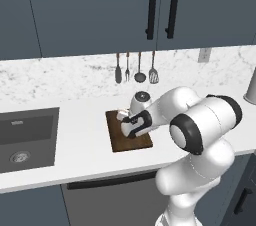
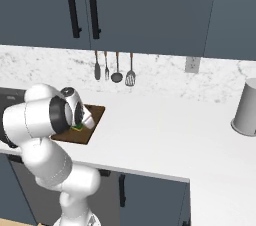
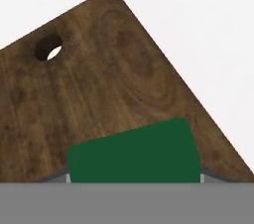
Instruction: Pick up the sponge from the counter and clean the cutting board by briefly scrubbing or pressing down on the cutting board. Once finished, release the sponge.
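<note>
Hand view looks straight down on the sponge (image 3: 133, 152), its green face up, clamped in the closed fingers (image 3: 134, 181) and held over the board (image 3: 99, 84), whose dark grain and hanging hole fill the picture against the white counter (image 3: 198, 20). From the right base view a sliver of green and yellow sponge (image 2: 77, 128) shows under the wrist, low on the board (image 2: 92, 120) near the edge closest to the robot; whether it is pressed onto the wood or just clear of it cannot be told from these angles. The left base view has the arm folded forward over the board (image 1: 117, 142), between the sink (image 1: 27, 137) and the bare stretch of counter (image 1: 75, 165), with utensils hanging on the backsplash behind. The step in hand appears to be the scrub itself, and doing it well likely means keeping the grip firm while pressing straight down, so the yellow underside sits flat on the wood rather than on one corner (a tilted wrist would tend to skid the sponge or nudge the board). Short strokes toward the board's middle, away from the near edge, would keep the sponge from slipping off onto the counter. The fingers should open only once the pressing is done, with the sponge resting and not dropped from a height.
</note>
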You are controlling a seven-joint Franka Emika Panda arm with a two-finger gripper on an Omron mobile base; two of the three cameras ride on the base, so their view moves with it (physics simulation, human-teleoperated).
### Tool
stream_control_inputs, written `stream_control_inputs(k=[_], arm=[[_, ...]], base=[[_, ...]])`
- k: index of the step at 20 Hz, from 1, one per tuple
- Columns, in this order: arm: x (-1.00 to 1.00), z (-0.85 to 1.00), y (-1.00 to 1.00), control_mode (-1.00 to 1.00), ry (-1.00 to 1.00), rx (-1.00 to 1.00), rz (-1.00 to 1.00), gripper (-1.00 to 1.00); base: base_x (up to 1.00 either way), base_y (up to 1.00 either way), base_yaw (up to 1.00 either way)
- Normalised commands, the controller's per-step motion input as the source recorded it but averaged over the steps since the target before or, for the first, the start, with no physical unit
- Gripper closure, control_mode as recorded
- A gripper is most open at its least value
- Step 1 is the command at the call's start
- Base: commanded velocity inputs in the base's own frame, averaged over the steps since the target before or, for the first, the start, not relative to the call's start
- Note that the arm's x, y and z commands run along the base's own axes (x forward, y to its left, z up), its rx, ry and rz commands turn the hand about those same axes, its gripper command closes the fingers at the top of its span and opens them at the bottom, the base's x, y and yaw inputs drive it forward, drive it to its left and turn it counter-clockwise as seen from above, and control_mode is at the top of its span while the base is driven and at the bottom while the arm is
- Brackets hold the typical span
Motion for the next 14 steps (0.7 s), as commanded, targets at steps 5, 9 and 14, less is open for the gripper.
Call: stream_control_inputs(k=[5, 9, 14], arm=[[0.61, 0.00, 0.18, -1.00, 0.06, 0.00, 0.00, 1.00], [0.24, 0.00, 0.26, -1.00, 0.00, -0.01, 0.00, 1.00], [-0.09, 0.00, 0.28, -1.00, 0.01, 0.00, 0.00, 1.00]], base=[[0.00, 0.00, 0.00], [0.00, 0.00, 0.00], [0.00, 0.00, 0.00]])
